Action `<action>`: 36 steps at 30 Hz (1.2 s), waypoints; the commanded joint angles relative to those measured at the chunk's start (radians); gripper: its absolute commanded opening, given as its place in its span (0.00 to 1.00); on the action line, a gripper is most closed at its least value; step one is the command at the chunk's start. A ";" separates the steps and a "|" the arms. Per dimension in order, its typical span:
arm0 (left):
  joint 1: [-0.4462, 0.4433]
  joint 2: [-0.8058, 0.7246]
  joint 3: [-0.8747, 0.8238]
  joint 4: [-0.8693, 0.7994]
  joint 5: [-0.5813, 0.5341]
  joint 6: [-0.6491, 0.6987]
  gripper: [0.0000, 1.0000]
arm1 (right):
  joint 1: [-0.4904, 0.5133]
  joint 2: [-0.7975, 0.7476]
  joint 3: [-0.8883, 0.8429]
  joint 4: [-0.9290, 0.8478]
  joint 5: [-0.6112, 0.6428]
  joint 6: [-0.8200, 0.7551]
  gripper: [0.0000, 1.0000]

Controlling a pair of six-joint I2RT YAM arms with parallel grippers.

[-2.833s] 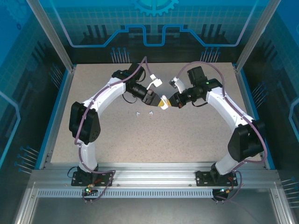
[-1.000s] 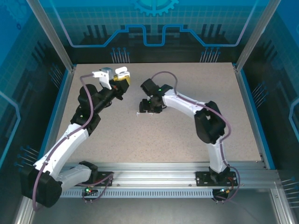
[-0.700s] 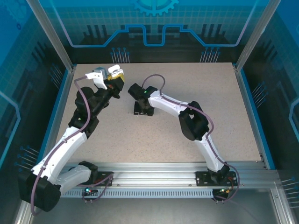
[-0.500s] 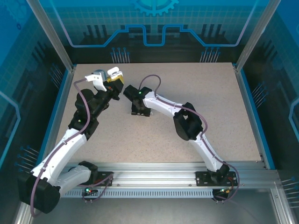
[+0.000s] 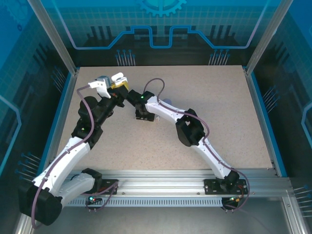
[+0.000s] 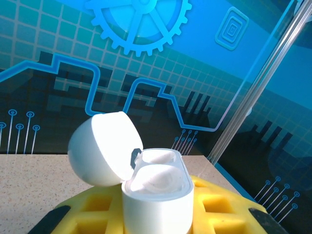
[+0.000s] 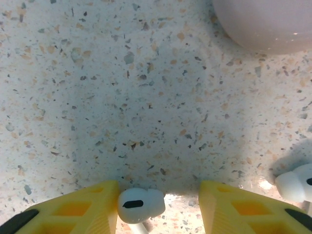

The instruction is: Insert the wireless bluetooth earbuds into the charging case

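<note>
Earbud first: a white earbud (image 7: 140, 204) lies on the speckled table (image 7: 146, 87) at the bottom edge of the right wrist view. It sits between the yellow pads (image 7: 83, 209) of the right gripper (image 7: 158, 207), against the left-hand pad in the picture, with a clear gap to the other. I read those jaws as apart, gripping nothing. A second white earbud (image 7: 295, 185) sits at lower right, outside the pads. My left gripper (image 5: 116, 84) is clamped on the white charging case (image 6: 156, 195), its lid (image 6: 100, 148) flipped open, in the upper left of the overhead view.
</note>
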 commanded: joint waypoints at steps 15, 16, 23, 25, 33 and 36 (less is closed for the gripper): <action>-0.001 -0.023 -0.023 0.057 -0.021 -0.024 0.00 | 0.016 0.068 0.057 -0.012 -0.027 0.049 0.24; -0.003 -0.023 -0.023 0.057 -0.021 -0.024 0.00 | 0.016 0.063 0.054 -0.006 -0.027 0.047 0.22; -0.002 -0.029 -0.035 0.058 0.001 -0.028 0.00 | 0.016 -0.047 -0.068 0.076 0.002 0.022 0.16; -0.003 -0.032 -0.044 0.079 0.015 -0.026 0.00 | 0.014 -0.115 -0.135 0.125 0.025 0.008 0.16; -0.003 -0.028 -0.065 0.176 0.082 -0.001 0.00 | -0.012 -0.373 -0.337 0.231 0.075 -0.042 0.15; -0.013 -0.013 -0.069 0.222 0.107 0.029 0.00 | -0.030 -0.483 -0.433 0.279 0.084 -0.064 0.14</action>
